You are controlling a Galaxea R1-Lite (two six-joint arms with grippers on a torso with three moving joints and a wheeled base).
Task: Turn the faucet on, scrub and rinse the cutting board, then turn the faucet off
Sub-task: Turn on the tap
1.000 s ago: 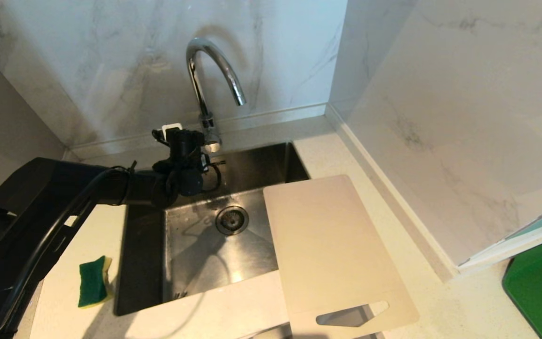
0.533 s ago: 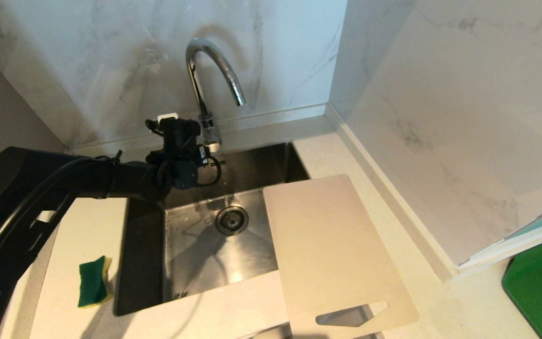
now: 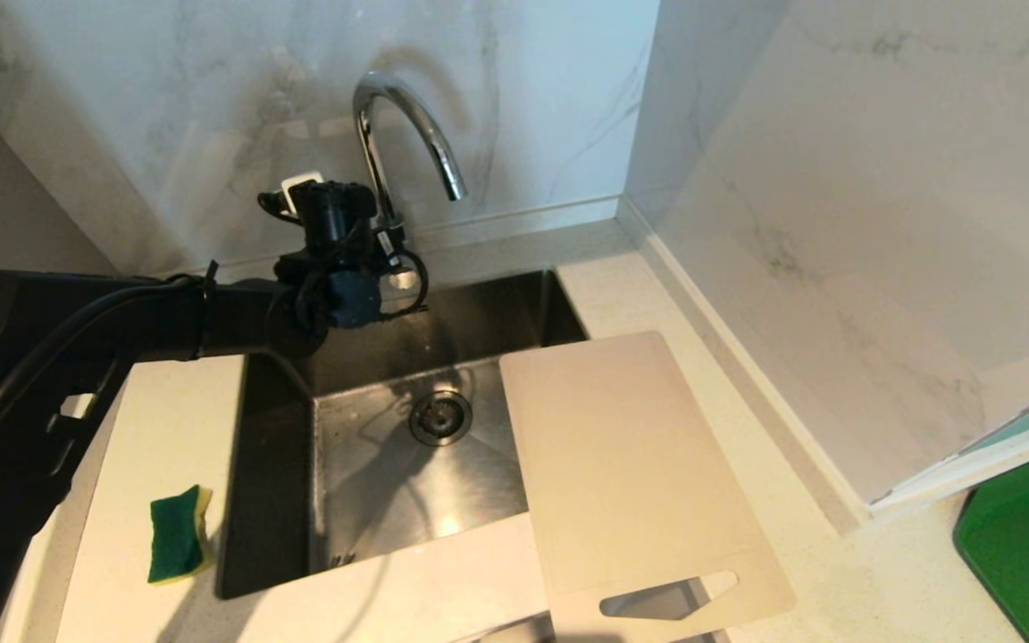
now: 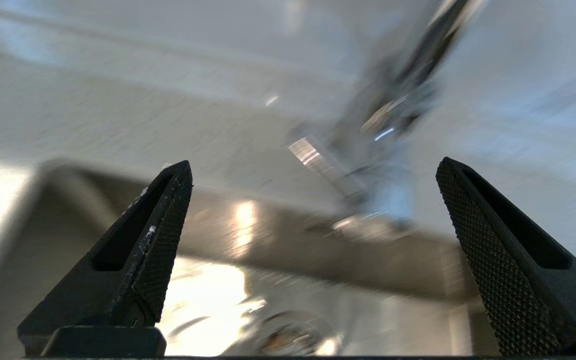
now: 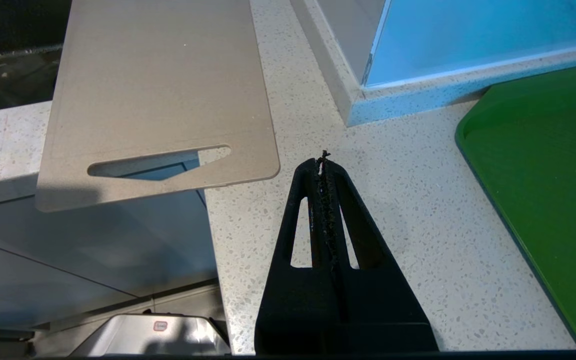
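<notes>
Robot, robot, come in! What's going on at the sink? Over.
Left gripper open, empty, by tall chrome gooseneck faucet. Right gripper shut, parked over counter. Beige plastic cutting board dry, bridging sink corner. No water running. Nothing blocking.

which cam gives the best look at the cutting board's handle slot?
Right wrist view: the cutting board fills the frame's upper left part and its handle slot shows sharp and whole, overhanging the counter edge. Head view shows the whole board with the slot small near the frame's bottom. Left wrist view doesn't show it.
</notes>
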